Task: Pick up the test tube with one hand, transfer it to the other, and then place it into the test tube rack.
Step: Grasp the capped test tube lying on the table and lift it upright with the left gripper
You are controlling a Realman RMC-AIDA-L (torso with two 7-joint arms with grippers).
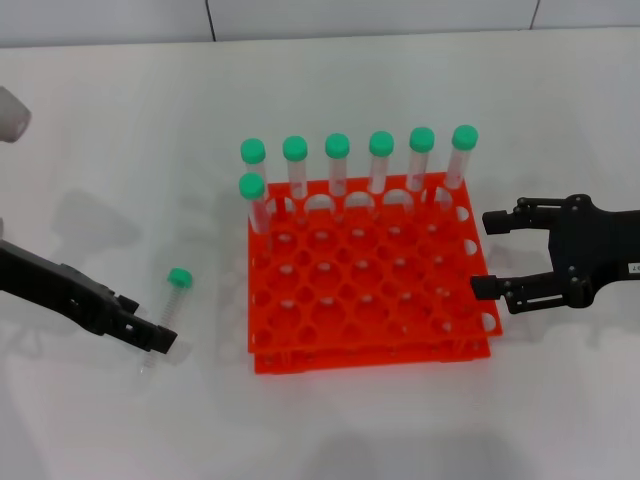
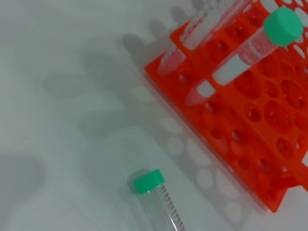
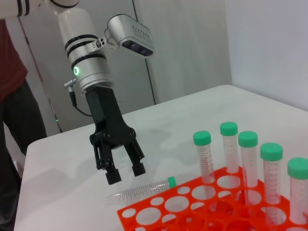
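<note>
**Open hand hangs over the tube on the white table**

On the far left, the left gripper (image 1: 150, 335) reaches in low over the white table (image 1: 120, 120). It is black, and its two fingers are spread apart. They hold nothing. In the right wrist view this same gripper (image 3: 124, 172) hangs from a silver-grey wrist with a little green light, and its fingertips sit just above the table, not touching it.

Right beside those fingers lies the test tube (image 1: 165, 322). It is flat on the table, clear, with a green cap (image 1: 179, 277) at the end pointing away from the robot. Its pointed tip is close to the fingertips. From the left wrist view the tube (image 2: 161, 204) shows small marks along its side, and soft grey shadows fall on the table around it.

In the middle stands the test tube rack (image 1: 370, 290). It is orange-red and square, with many round holes. The lying tube is near its left side but not touching it. Seven more tubes stand upright in the rack: six in the back row (image 1: 380, 165) and one (image 1: 254, 200) just in front of them at the left corner. All have green caps.

On the right, the right gripper (image 1: 490, 255) waits just beside the rack's right edge. Its black fingers are wide apart too, and nothing is between them.

The table is smooth and plain white. Behind it, in the right wrist view, are pale walls (image 3: 192, 43). A person in a dark red top (image 3: 9, 57) stands at the side.
</note>
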